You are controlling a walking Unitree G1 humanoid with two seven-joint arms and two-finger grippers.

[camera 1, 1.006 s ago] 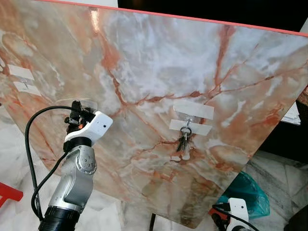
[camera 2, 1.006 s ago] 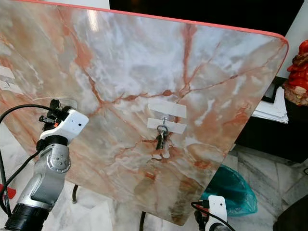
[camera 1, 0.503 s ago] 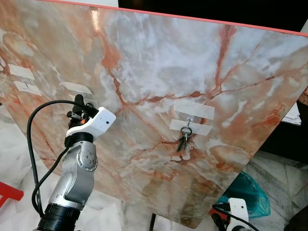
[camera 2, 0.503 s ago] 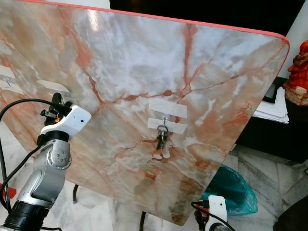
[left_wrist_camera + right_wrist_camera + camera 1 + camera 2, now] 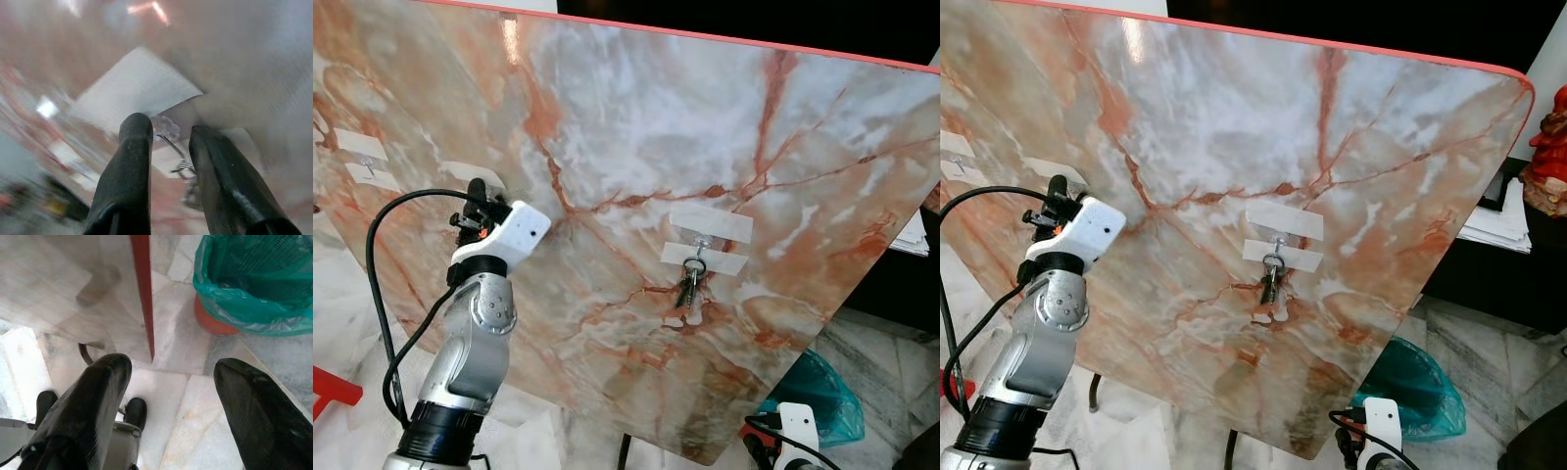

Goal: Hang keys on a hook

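Left gripper (image 5: 168, 147), jaws parted and empty, is at a taped hook (image 5: 166, 128) near the board's (image 5: 607, 117) left edge. Keys (image 5: 687, 286) hang mid-board: task apparently complete. Right gripper (image 5: 171, 396) idles, open.

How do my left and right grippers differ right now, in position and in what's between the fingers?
The left gripper is raised against the marble board; the right gripper hangs low over the floor beside the green-bagged bin. The left gripper's fingers flank a clear hook with a key ring hanging from it; the right gripper's fingers have nothing between them. Both are open, the right wider.
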